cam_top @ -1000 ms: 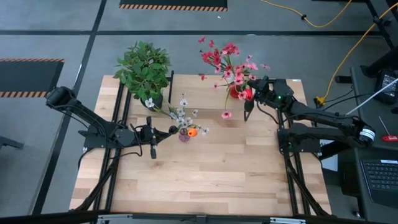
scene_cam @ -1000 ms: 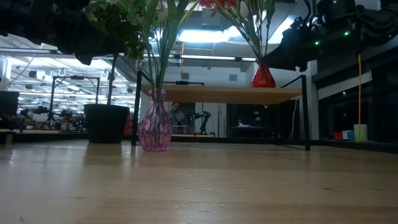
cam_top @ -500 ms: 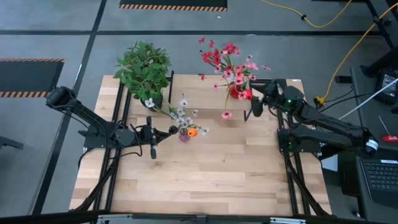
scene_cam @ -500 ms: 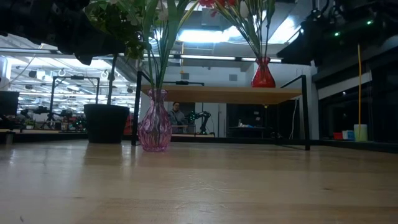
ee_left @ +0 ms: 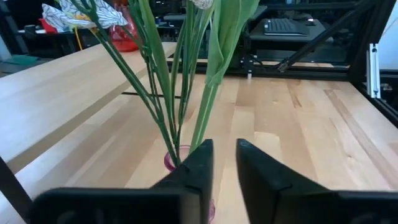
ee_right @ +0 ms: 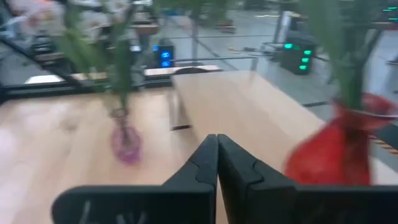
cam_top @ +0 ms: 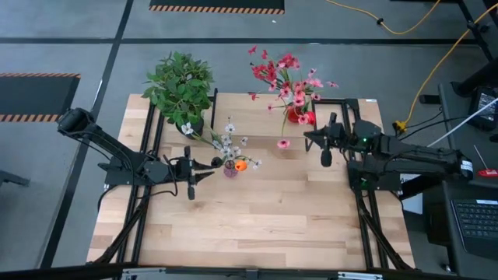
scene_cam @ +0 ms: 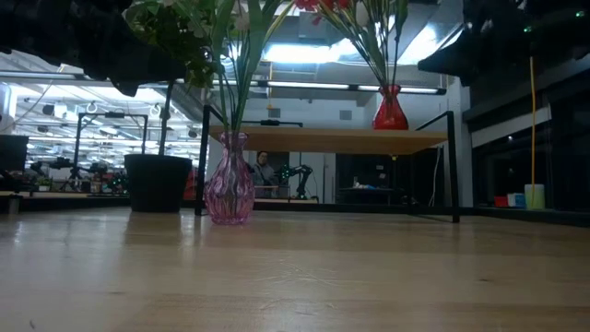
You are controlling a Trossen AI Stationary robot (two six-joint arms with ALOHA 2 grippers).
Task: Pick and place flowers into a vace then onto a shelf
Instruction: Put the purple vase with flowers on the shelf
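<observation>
Wooden tabletop (cam_top: 257, 210) carries two vases: pink vase (cam_top: 231, 169), red vase (cam_top: 296, 114).

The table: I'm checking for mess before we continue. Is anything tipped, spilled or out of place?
Nothing stands out. The pink vase stands upright on the table with its flowers in it, and the red vase stands upright on the shelf. No spill shows.
</observation>
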